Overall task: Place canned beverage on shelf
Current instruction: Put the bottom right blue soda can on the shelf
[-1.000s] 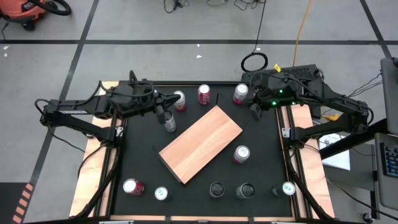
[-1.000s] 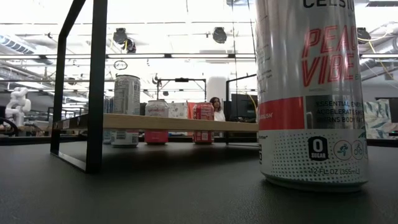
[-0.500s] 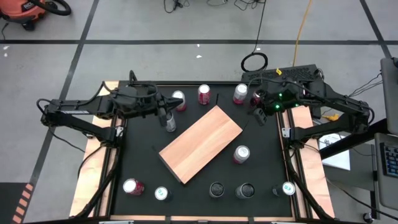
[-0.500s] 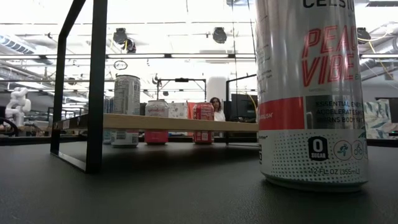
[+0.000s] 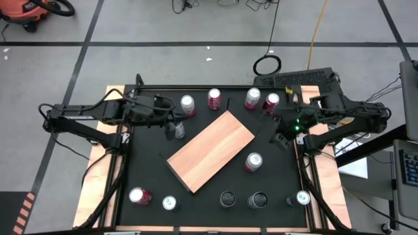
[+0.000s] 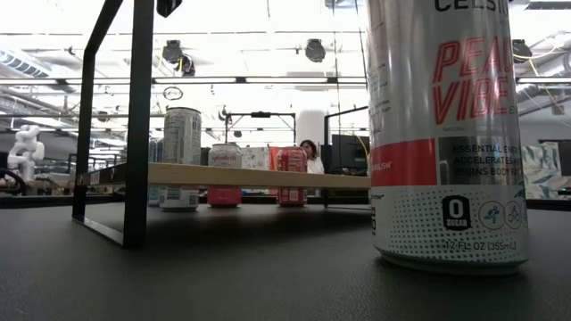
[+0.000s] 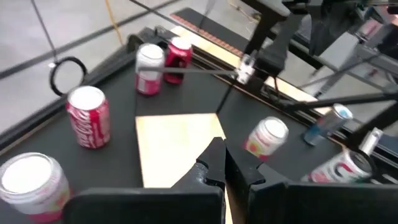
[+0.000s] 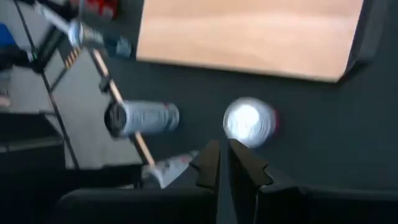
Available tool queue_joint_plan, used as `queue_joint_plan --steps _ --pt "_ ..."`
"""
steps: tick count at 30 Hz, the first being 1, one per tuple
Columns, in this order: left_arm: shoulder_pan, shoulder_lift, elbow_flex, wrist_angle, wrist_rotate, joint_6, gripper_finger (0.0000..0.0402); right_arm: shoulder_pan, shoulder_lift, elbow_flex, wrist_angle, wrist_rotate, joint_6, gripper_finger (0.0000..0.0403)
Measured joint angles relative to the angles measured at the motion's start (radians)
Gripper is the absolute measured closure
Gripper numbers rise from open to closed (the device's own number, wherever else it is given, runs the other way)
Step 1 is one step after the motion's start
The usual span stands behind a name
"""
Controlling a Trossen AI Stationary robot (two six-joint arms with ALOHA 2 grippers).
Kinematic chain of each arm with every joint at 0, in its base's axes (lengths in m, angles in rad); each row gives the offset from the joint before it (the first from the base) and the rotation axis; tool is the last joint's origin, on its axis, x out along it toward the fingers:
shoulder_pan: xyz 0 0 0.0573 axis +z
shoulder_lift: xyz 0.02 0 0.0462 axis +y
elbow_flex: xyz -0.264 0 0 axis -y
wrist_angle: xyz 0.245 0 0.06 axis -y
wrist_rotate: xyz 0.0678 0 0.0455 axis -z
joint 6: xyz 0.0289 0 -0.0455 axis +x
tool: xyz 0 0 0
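A grey concrete floor with dark tape lines surrounds a black tabletop (image 5: pixel 144 166), framed by pale wood strips at its sides. The shelf (image 5: pixel 210 150) lies near the middle of the high view, a light-brown board turned diagonally, its top bare; in the low view it stands on thin black legs with cans seen behind it.

Cans stand all round it on the tabletop. Along the upper edge of the high view are a silver-topped can (image 5: pixel 187 104), a red can (image 5: pixel 214 99), another silver-topped one (image 5: pixel 253 98) and a pink-red can (image 5: pixel 272 102). A can with a white top (image 5: pixel 253 162) stands just right of the shelf's lower-right side. Across the lower part are a red can (image 5: pixel 138 196), a green-marked can (image 5: pixel 170 203), two dark cans (image 5: pixel 226 198) and a blue-marked can (image 5: pixel 302 197) at lower right.

The left pincer (image 5: pixel 175 128) sits just off the shelf's upper-left corner, fingers pressed together and holding nothing — its wrist view shows the closed tips (image 7: pixel 217 163) over the board's edge. The right pincer (image 5: pixel 279 138) is at the right of the shelf, well apart from it, below the pink-red can; its fingers are also pressed together and empty, with the white-topped can (image 8: pixel 250 122) just beyond them in its wrist view.
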Motion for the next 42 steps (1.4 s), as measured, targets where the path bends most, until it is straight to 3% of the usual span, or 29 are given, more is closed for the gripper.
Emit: queue_joint_plan --steps 15,20,25,37,42 --pt "-0.002 0.000 0.000 0.003 0.035 -0.018 0.0402 0.394 0.015 0.001 -0.145 -0.128 0.113 0.0389" --pt "-0.003 0.000 0.000 0.003 0.063 -0.018 0.0402 0.508 0.015 0.001 -0.125 -0.094 0.108 0.0376" --pt "-0.005 0.000 0.000 0.003 0.064 -0.017 0.0402 0.591 0.016 0.001 -0.124 -0.040 0.165 0.0323" --pt "-0.005 0.000 0.000 0.003 0.063 -0.018 0.0402 0.777 0.112 0.000 -0.120 0.047 0.149 0.0125" --pt "-0.005 0.000 0.000 0.003 0.063 -0.017 0.0402 0.840 0.141 0.000 -0.122 0.088 0.145 0.0083"
